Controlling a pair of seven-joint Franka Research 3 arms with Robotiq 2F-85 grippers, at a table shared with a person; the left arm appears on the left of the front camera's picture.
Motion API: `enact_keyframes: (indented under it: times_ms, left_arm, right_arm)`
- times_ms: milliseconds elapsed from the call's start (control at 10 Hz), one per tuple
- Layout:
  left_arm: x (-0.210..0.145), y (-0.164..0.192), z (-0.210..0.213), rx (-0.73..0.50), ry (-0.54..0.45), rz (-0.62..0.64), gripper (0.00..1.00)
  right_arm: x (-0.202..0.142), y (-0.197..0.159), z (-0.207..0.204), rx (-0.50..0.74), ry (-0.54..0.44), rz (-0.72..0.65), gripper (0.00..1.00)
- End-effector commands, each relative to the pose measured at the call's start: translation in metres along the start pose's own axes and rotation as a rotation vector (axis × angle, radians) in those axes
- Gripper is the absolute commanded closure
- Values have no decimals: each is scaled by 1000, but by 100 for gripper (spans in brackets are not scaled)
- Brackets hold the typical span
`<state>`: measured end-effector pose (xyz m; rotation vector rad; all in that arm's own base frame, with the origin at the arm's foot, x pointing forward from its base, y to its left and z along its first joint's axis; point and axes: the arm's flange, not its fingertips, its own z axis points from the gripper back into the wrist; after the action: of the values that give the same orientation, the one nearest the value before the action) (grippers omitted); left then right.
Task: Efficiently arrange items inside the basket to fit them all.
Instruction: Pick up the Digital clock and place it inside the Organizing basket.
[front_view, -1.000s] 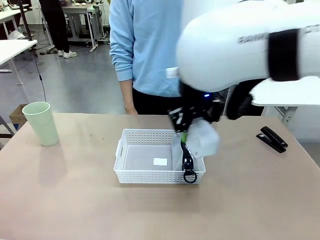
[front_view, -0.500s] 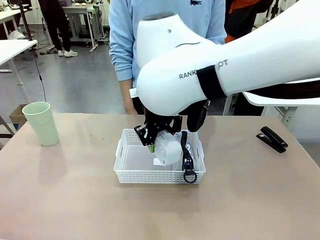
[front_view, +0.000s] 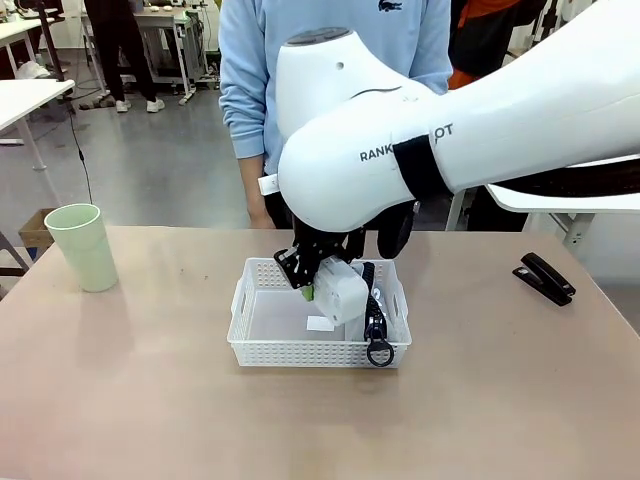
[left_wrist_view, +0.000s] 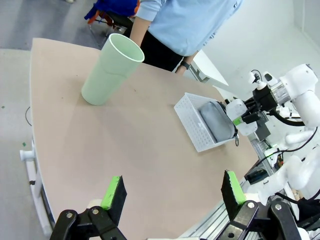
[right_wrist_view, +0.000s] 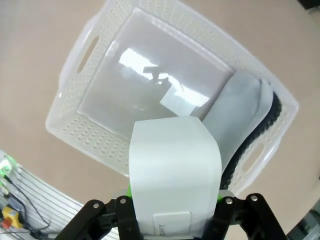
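L gripper (left_wrist_view: 173, 190) spread, empty. Cup (front_view: 82, 245) near tabletop (front_view: 150, 400) left edge, unpacked. Basket (front_view: 290, 352) mid-tabletop; R gripper (right_wrist_view: 174, 200) pinches white device (front_view: 340, 290) over it; pouch (right_wrist_view: 240, 110) on edge at basket's right end. Small black object (front_view: 545, 278) near right edge, still out.

Basket (front_view: 300, 352) floor open left of the grey pouch (right_wrist_view: 239, 107) standing edgewise along its right wall; white device (front_view: 340, 290) in the right gripper (right_wrist_view: 174, 200) overhangs that gap.

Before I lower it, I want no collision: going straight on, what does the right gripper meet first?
Likely the basket floor beside the grey pouch, with the held white device touching first; depth unclear.
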<state>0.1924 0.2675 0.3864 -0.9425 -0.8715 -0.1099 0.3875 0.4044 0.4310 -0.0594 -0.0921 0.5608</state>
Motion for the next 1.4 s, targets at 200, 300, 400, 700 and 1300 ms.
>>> enact_keyframes:
  times_ms: [200, 300, 400, 700, 1300]
  left_arm:
    - [3, -2, 0, -10, -24, -16, 0]
    - [3, -2, 0, -10, -24, -16, 0]
    - [3, -2, 0, -10, -24, -16, 0]
    - [3, -2, 0, -10, -24, -16, 0]
    - [3, -2, 0, -10, -24, -16, 0]
  right_arm:
    - [31, -2, -36, 74, 18, 68, 48]
    - [34, 4, -49, 79, 14, 80, 48]
    - [40, 8, -65, 79, 17, 115, 48]
    - [49, 19, -90, 80, 37, 181, 48]
    - [54, 17, -108, 68, 43, 171, 48]
